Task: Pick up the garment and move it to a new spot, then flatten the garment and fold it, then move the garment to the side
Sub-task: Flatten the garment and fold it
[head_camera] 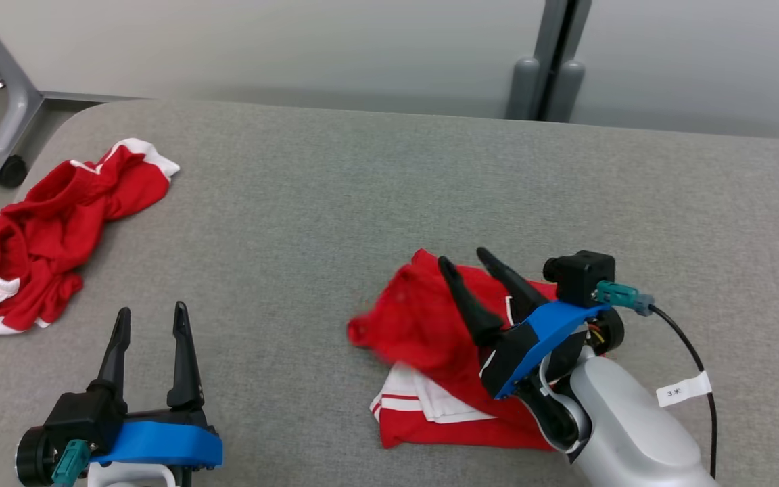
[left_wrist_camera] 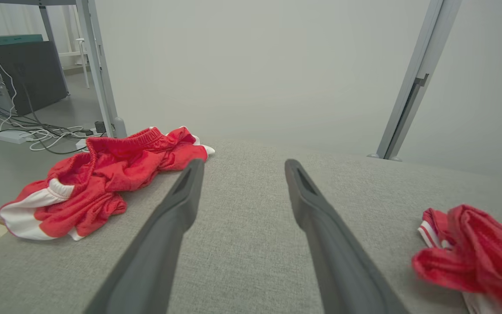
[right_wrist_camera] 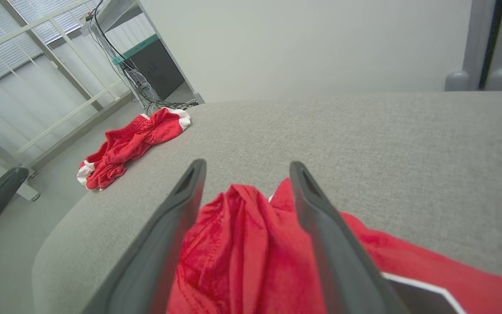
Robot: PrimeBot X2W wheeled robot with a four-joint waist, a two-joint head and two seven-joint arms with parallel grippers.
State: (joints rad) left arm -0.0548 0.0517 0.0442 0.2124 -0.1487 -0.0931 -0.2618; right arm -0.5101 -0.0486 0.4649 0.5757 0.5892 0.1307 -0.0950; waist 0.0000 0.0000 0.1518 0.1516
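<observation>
Nearest the camera, the left jaws stand apart and empty, fingers [left_wrist_camera: 172, 209] pointing across bare grey counter [head_camera: 335, 189]. To their right, the right jaws are also apart, their dark fingers [right_wrist_camera: 320, 226] straddling a raised ridge of the red jersey [head_camera: 423, 325]. That ridge runs lengthwise between the fingers and appears loose rather than pinched. The white-striped jersey lies loosely folded over at the counter's near right, the base spread side to side with its striped edge at the left end. The right arm is directly over it, while the left jaws are well apart to the left, so any flattening probably starts from the right. Farther off, a crumpled pair of red shorts [head_camera: 58, 230] sits at the far left corner.
</observation>
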